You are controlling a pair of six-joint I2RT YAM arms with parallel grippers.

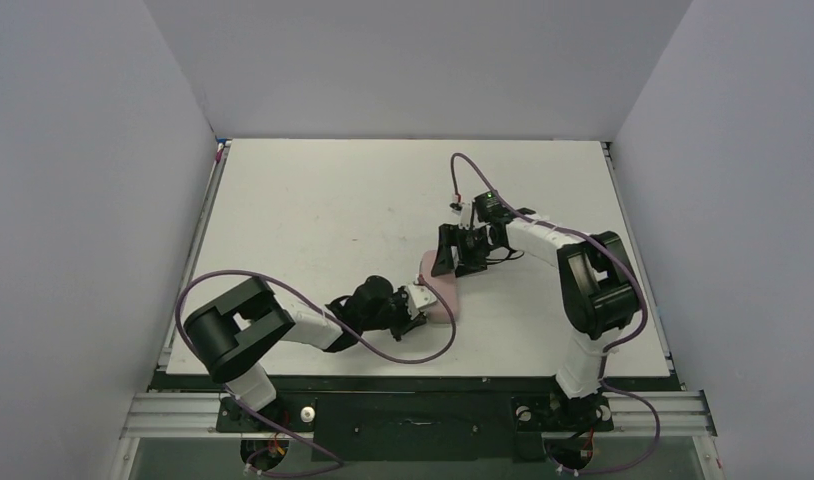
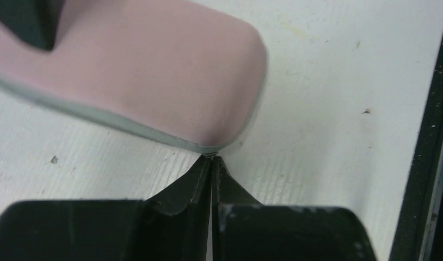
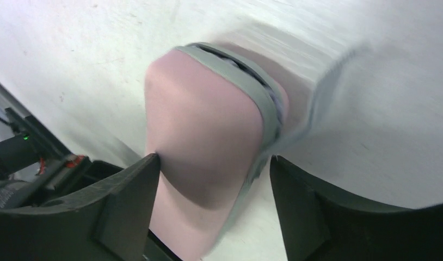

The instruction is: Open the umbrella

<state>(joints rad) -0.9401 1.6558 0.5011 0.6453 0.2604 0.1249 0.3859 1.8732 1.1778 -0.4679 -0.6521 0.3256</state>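
Room: plain pale walls are closing in a white table on three sides.
Arms: both are reaching toward the middle of the table, and we are seeing their grippers meeting at one pink thing.
Pouch: a soft pale pink pouch is lying flat on the table, a little right of the middle, in the near half. A grey band is running along its edge.
Umbrella: we are not seeing it plainly. In the right wrist view a bluish-pale bit is showing in the grey-rimmed mouth of the pouch, and we are taking it for the fabric, but it is too blurred to be sure.
Left gripper: its fingers are pressing together with no gap. The tips are touching the grey band at the near, rounded end of the pouch. We cannot tell whether they are pinching anything.
Right gripper: it is standing released, with the jaws wide apart, at the far end of the pouch. The pouch is sitting between the fingers; the finger on the picture's left is touching its side, and the other one is staying apart from it.
Cable: a purple cable is looping from the left arm over the near part of the table.
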